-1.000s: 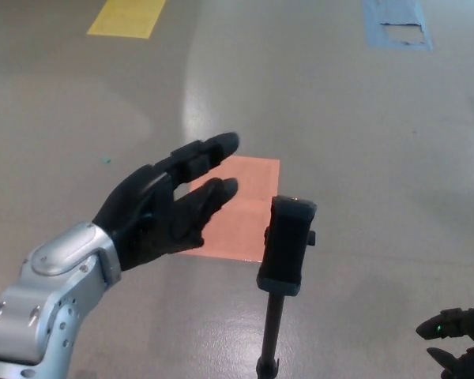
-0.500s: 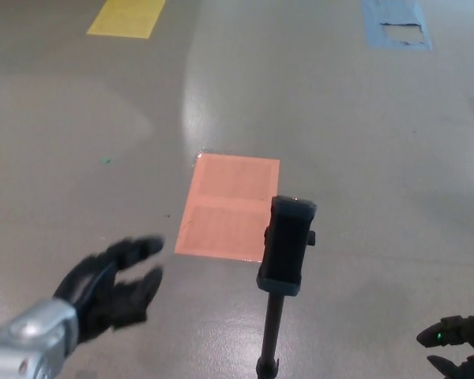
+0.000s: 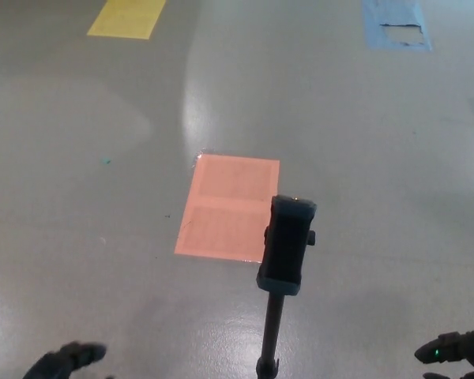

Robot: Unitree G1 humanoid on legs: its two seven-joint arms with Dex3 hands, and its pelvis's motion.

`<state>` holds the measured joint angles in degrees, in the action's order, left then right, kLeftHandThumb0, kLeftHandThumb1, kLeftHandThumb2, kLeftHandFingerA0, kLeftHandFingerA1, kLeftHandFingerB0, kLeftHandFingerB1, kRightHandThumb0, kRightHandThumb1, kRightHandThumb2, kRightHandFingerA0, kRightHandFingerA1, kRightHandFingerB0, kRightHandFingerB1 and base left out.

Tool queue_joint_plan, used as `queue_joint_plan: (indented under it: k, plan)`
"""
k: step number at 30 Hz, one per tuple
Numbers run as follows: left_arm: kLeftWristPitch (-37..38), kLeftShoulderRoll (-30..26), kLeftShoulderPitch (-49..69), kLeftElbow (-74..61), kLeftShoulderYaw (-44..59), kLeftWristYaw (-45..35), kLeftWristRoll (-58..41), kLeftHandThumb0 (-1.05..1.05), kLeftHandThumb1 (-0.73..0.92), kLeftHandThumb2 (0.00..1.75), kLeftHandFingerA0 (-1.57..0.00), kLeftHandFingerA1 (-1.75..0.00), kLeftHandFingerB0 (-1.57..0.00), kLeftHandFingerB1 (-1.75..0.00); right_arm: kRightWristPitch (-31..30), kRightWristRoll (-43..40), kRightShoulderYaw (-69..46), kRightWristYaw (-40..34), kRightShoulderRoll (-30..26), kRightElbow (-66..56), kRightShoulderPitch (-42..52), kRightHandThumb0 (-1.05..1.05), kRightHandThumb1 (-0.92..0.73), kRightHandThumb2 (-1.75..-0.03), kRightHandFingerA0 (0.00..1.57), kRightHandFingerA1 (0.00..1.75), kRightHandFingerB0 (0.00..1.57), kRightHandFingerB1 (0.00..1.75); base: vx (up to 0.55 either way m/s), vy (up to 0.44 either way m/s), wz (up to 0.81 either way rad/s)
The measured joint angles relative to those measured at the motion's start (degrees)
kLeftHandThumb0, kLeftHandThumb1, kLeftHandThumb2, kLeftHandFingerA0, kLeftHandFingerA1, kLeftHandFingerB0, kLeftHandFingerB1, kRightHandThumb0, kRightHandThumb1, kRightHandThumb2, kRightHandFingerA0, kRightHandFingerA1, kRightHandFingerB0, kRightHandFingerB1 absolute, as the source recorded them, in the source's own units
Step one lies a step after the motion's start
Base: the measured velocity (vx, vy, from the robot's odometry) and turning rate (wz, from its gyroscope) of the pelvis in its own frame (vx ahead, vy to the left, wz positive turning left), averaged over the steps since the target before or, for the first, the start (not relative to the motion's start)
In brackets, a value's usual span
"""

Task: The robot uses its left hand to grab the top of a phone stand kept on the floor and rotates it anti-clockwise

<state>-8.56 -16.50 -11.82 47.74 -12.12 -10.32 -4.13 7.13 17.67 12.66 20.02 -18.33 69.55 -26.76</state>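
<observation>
Since the earlier frames we are dropping our left hand [image 3: 67,362] away from the stand; it is now barely poking in at the bottom-left edge, only black fingertips showing. It is spread open, though much is cut off.

Moving right: the orange floor mat [image 3: 229,205] is lying flat in mid-frame, just behind the stand from this view. The phone stand [image 3: 285,268] is standing upright on the grey floor [image 3: 79,197], long axis vertical, black clamp head on top of a thin pole running down out of frame. Its base is not showing.

Key relation: the clamp head is sitting up and to the right of our left hand, well apart. The left hand would need to come back up and across to reach the top.

Far right: our right hand [image 3: 458,353] is peeking in at the bottom corner with a small green light on it. Mostly cropped, but it is partly open. Neither hand is touching the stand.
</observation>
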Motion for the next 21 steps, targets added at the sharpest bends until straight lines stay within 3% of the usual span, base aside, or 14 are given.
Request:
queue_joint_plan:
  k: [21]
  plan:
    - [14.71, -4.48, -0.77, 14.34, -9.79, 5.52, 10.67, -0.32, 0.56, 1.06, 0.00, -0.47, 0.00, -0.46, 0.05, -0.02, -0.11, -0.35, 0.18, 0.07, 2.23, -0.57, -0.68, -0.91, 0.51, 0.54, 0.28, 0.46, 0.00, 0.000, 0.00]
